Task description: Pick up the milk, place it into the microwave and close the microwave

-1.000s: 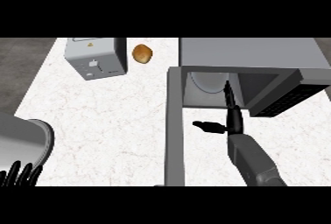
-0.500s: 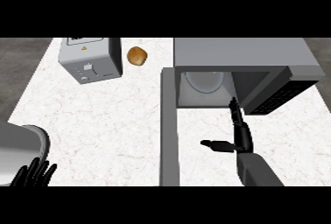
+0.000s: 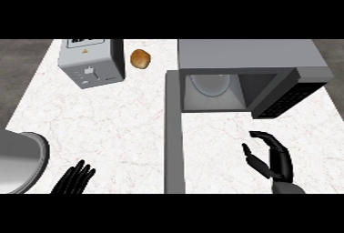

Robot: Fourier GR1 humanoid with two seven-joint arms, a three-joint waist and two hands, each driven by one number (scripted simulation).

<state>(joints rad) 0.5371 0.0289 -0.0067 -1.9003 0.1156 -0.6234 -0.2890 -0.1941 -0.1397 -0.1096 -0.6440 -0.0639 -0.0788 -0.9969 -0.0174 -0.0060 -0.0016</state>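
The microwave (image 3: 249,59) is standing at the far right of the white counter (image 3: 114,123), and its door (image 3: 174,132) is hanging wide open toward the near side. Inside, only the pale round plate (image 3: 210,85) is showing; I cannot see the milk anywhere, so I cannot tell where it is. The right hand (image 3: 272,157) is hovering over the counter, near the open cavity, with fingers slightly bent, holding nothing. The left hand (image 3: 75,179) is resting at the near left edge, fingers straight and spread. A toaster (image 3: 91,63) and a brown bread roll (image 3: 139,58) are sitting at the far left. A grey object with a rounded rim is showing at the left edge.
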